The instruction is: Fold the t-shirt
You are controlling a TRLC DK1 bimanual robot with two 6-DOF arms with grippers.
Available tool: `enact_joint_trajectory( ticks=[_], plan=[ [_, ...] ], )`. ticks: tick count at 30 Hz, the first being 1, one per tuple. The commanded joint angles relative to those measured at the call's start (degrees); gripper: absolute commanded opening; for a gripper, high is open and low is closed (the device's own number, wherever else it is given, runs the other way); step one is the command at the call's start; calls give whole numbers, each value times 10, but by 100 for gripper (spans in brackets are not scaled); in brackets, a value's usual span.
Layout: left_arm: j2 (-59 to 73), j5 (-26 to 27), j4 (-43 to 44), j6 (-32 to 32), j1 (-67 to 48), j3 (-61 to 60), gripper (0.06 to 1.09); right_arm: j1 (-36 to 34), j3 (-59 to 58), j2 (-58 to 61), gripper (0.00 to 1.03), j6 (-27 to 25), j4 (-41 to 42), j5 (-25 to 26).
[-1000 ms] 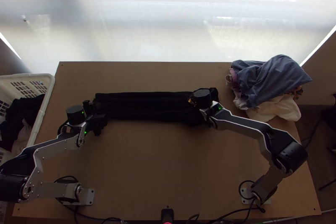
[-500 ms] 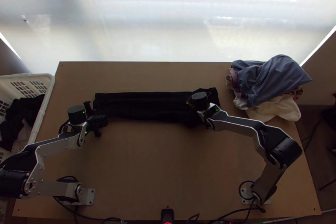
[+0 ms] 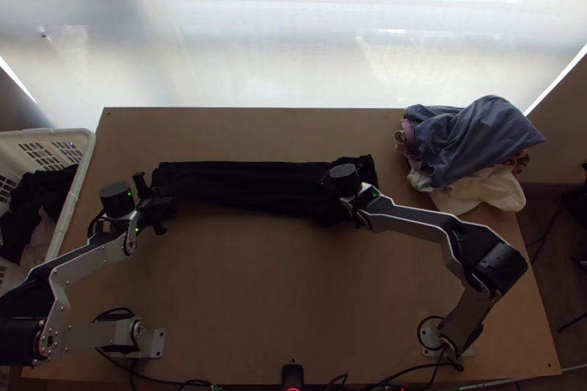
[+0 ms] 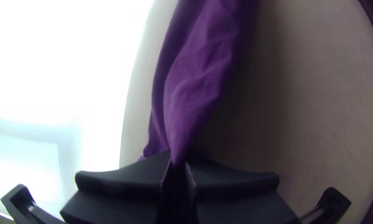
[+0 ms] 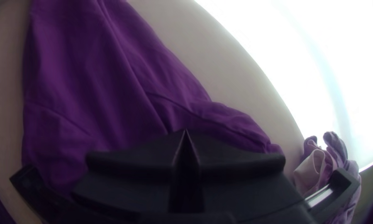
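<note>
My left end effector (image 3: 163, 202), at ten o'clock on the surface (image 3: 279, 288), pinches one end of the dark t-shirt (image 3: 249, 184). My right end effector (image 3: 343, 183), at one o'clock, is closed near the other end; I can't tell if it has cloth. The t-shirt lies in a long strip between them. Piled clothes (image 3: 473, 143) sit at two.

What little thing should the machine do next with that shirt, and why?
I'd have the left end effector lift its end slightly, ready to bring it inward: the t-shirt lies in a long narrow strip, that end is pinched, and the right end effector sits at the other end.
</note>
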Motion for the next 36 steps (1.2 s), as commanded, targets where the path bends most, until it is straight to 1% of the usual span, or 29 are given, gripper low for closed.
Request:
enact_joint_trajectory(
  ticks=[1, 4, 7, 8, 12, 16, 21, 26, 29, 34, 36],
  plan=[
    [-60, 20, -32, 15, 7, 2, 16, 29, 5, 0, 3, 7, -1, -6],
    [-110, 20, -61, 15, -41, 0, 16, 32, 9, 1, 3, 13, -5, -8],
    [-128, 15, -79, 11, -95, 16, 16, 32, 13, -2, 3, 19, -10, -15],
    [-131, 11, -91, 11, -112, 22, 16, 32, 13, -4, 3, 19, -10, -15],
    [-133, -1, -92, 11, -176, 39, 16, 26, 13, -25, 3, 22, -21, -19],
    [-107, -19, -93, 12, -239, 89, 16, 7, -2, -83, 3, 21, -33, -39],
    [-33, -40, -96, 13, -301, 162, 16, -54, -24, -170, 3, 20, -60, -57],
    [42, -77, -94, 11, -385, 225, 16, -126, -52, -263, 3, 21, -95, -69],
    [100, -95, -96, 2, -419, 284, 16, -169, -63, -312, 3, 21, -119, -74],
    [202, -121, -97, 6, -471, 392, 16, -233, -89, -359, 3, 20, -131, -93],
    [243, -125, -109, 7, -486, 443, 16, -248, -101, -374, 3, 20, -131, -96]
  ],
)
